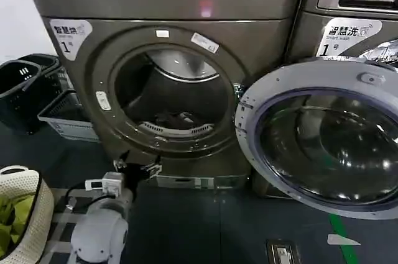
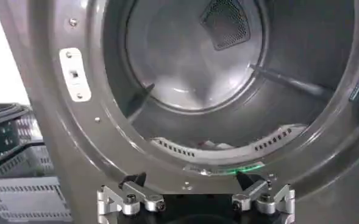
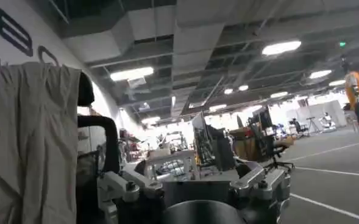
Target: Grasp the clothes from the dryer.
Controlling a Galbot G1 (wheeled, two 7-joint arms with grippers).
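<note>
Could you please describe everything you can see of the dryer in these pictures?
The dryer is a large bronze-grey front-loader that looks like metal, with a white corner label marked 1 and a red light above its round porthole. Its glass-windowed door is swung fully open on the robot's right. Inside, the grey drum has ribs and a perforated back vent; the clothes lie low at the front. The left gripper, jaws open, sits just below the mouth.

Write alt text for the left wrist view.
The open left gripper hangs just outside the dryer, aimed into its round mouth. Behind the lower rim a bit of the clothes peeks out on the drum floor; grey baskets stand beside the machine.
</note>
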